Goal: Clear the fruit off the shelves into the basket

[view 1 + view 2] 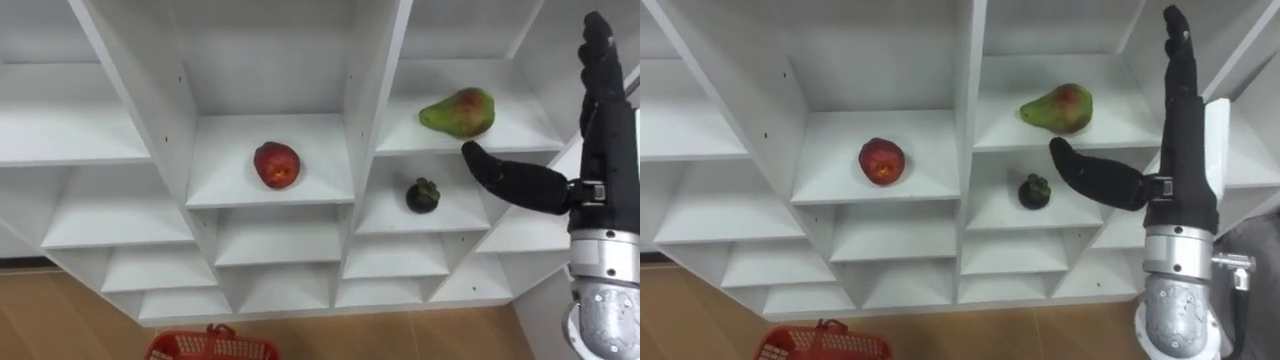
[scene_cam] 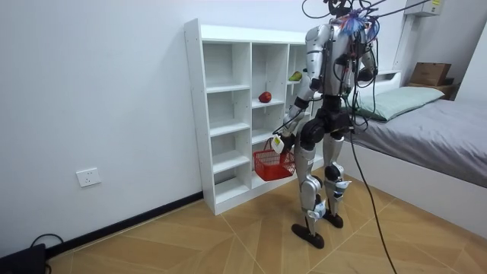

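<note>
A red apple (image 1: 277, 164) lies on a middle shelf of the white closet (image 1: 370, 110). One column to the right, a green-and-red pear (image 1: 460, 112) rests on the upper shelf, with a dark mangosteen (image 1: 422, 194) on the shelf below. My right hand (image 1: 603, 140) is raised open just right of the pear, fingers straight up. Its thumb reaches left under the pear's shelf and touches no fruit. In the room view my left hand (image 2: 278, 143) hangs low and carries a red basket (image 2: 272, 164) by its handle. The basket's rim (image 1: 210, 347) shows at the bottom left.
I stand upright facing the closet on a wooden floor (image 2: 228, 236). The other compartments hold nothing. A bed (image 2: 434, 129) stands behind me at the room view's right, and a white wall (image 2: 91, 91) runs to the closet's left.
</note>
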